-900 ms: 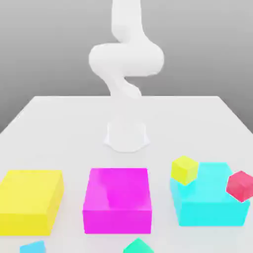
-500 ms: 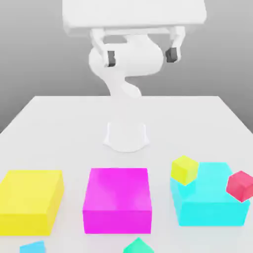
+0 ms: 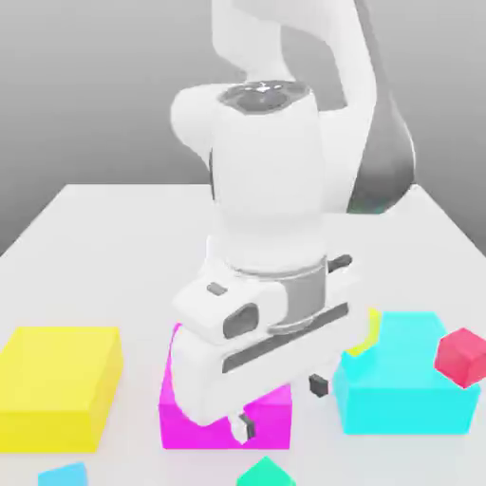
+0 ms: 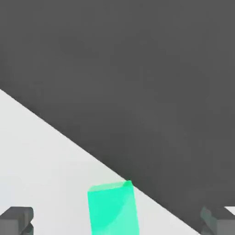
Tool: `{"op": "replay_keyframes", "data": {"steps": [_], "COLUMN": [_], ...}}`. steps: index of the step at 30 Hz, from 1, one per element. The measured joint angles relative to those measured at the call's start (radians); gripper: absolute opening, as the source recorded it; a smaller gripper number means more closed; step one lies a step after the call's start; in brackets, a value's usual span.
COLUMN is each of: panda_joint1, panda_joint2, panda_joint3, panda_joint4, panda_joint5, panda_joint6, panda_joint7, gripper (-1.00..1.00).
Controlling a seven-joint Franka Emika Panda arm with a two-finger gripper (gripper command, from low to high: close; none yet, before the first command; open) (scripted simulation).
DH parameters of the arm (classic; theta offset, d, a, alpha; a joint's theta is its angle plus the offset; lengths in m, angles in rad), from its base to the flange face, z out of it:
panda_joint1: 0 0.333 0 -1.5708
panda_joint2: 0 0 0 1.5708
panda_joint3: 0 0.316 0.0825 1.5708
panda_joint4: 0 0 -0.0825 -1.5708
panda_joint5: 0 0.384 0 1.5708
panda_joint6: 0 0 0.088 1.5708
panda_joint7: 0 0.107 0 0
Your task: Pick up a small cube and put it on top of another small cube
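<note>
A small green cube (image 3: 266, 472) lies at the table's front edge; in the hand view the same green cube (image 4: 113, 209) sits near the table's edge, in line with the gap between my fingers. My gripper (image 3: 282, 405) hangs open just above and behind it, in front of the magenta block (image 3: 176, 410), with nothing held. Both dark fingertips (image 4: 16, 220) stand wide apart. A small red cube (image 3: 462, 356) sits on top of the cyan block (image 3: 408, 389). The arm hides most of a small yellow cube (image 3: 372, 328). A small light-blue cube (image 3: 65, 475) lies at the front on the exterior view's left.
Three big blocks stand in a row: yellow block (image 3: 57, 384) on the exterior view's left, magenta in the middle, cyan on the right. The arm's white body (image 3: 266, 209) covers the table's middle. The white table (image 3: 104, 247) ends just beyond the green cube.
The hand has swung down from the top of the exterior view to low over the table's front. It now covers part of the magenta block and most of the small yellow cube. The cubes have not moved.
</note>
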Motion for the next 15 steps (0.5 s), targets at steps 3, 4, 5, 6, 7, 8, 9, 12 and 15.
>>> {"op": "replay_keyframes", "data": {"steps": [3, 4, 5, 6, 7, 8, 9, 12, 15], "panda_joint1": [0.001, -0.003, -0.009, -0.017, -0.023, -0.023, -0.023, -0.023, -0.018], "panda_joint2": [0.101, 0.137, 0.173, 0.211, 0.238, 0.238, 0.238, 0.238, 0.216], "panda_joint3": [-0.001, 0.004, 0.012, 0.021, 0.029, 0.029, 0.029, 0.029, 0.023], "panda_joint4": [0.003, 0.01, 0.017, 0.025, 0.03, 0.03, 0.03, 0.03, 0.025], "panda_joint5": [-0.029, -0.024, -0.016, -0.008, -0.001, -0.001, -0.001, -0.002, -0.009], "panda_joint6": [0.051, 0.077, 0.104, 0.132, 0.153, 0.153, 0.153, 0.151, 0.134], "panda_joint7": [-0.028, -0.037, -0.045, -0.052, -0.058, -0.058, -0.058, -0.057, -0.053], "gripper": [0.0, 0.0, 0.0, 0.0, -1.0, -1.0, -1.0, -1.0, -1.0]}}
